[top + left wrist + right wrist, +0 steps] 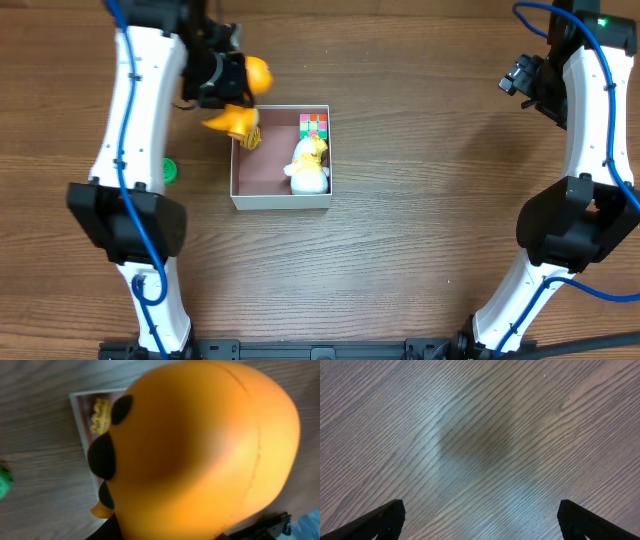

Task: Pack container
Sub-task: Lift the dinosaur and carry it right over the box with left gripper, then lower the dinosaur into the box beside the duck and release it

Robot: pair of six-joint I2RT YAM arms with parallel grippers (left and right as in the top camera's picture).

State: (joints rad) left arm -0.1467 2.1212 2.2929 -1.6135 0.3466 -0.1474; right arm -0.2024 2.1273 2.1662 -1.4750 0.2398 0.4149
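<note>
The container, a shallow white-walled box with a pinkish-brown floor, sits at the table's middle. Inside it lie a multicoloured cube and a white and yellow plush. My left gripper is shut on a round orange toy just above the container's upper left corner. That orange toy with black spots fills the left wrist view, and a corner of the container shows behind it. My right gripper hangs open at the far right over bare wood, its fingertips wide apart with nothing between them.
A small green object lies on the table left of the container, close to the left arm, and shows at the edge of the left wrist view as a green object. Brown wooden tabletop surrounds the box.
</note>
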